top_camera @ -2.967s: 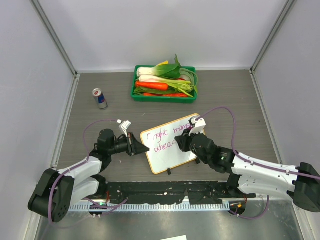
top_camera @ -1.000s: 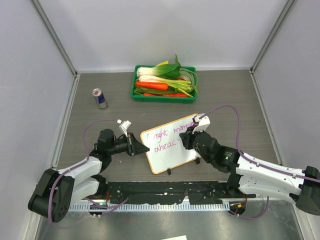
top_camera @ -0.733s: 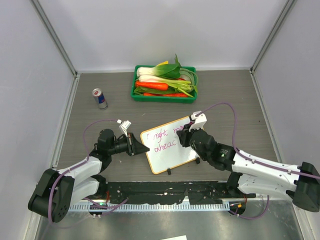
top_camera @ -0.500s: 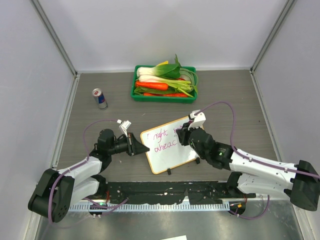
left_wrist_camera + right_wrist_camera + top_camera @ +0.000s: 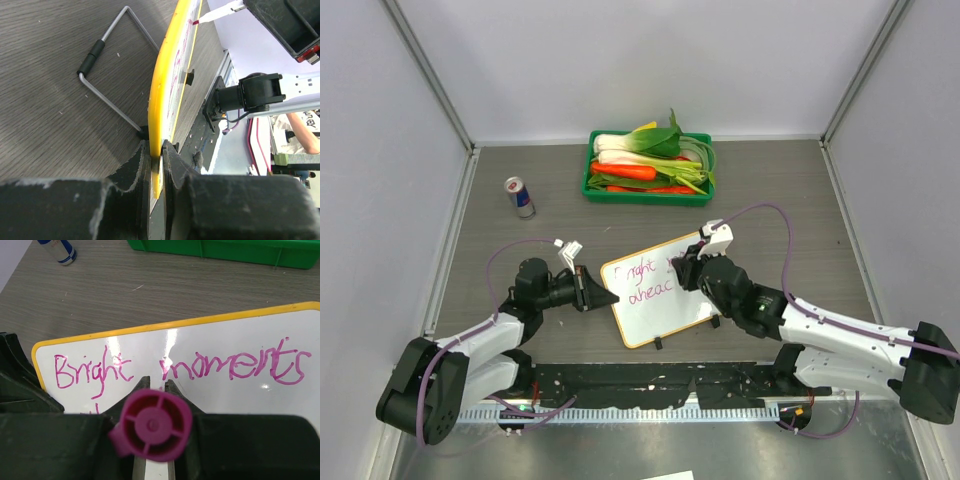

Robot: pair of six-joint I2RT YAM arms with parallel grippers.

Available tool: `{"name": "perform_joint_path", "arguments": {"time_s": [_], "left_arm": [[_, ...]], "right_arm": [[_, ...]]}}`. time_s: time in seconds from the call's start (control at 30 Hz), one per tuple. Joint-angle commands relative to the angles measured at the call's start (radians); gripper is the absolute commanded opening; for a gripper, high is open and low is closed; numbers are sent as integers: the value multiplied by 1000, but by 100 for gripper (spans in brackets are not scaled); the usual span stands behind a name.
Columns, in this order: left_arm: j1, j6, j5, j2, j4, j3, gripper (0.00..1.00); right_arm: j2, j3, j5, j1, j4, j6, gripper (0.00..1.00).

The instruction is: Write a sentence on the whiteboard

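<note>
Board (image 5: 655,300) lies on the table near the arm bases, between the two grippers, with its long axis running left to right and the right end angled a bit away from us. Left gripper (image 5: 156,148) is pinched narrow on the board's yellow left edge, holding it steady. A wire stand (image 5: 107,75) shows behind the board, but we cannot tell how steeply the board leans. Right gripper (image 5: 155,384) is closed on a purple marker (image 5: 155,425), cap end toward its camera, and sits over the board's right-middle part. Sentence (image 5: 177,367): the top line reads "Bright moments". The lower line reads roughly "aheac" in the top view, so we judge the last letter unfinished. From the left wrist the marker tip looks close to the board face; whether it touches, we cannot tell. The right arm is the writer. The spot to finish lies directly under its tip, at the right end of the lower line, so only a short stroke is needed. Tray (image 5: 645,196) and can (image 5: 520,197) are well apart.
</note>
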Motion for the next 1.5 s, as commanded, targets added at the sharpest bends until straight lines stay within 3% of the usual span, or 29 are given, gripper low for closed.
{"name": "perform_joint_path", "arguments": {"time_s": [0.0, 1.47], "left_arm": [[-1, 35, -14, -3, 2, 3, 0], [-1, 35, -14, -2, 5, 5, 0]], "right_arm": [[-23, -31, -15, -4, -4, 23, 1], [-111, -122, -41, -3, -109, 83, 2]]}}
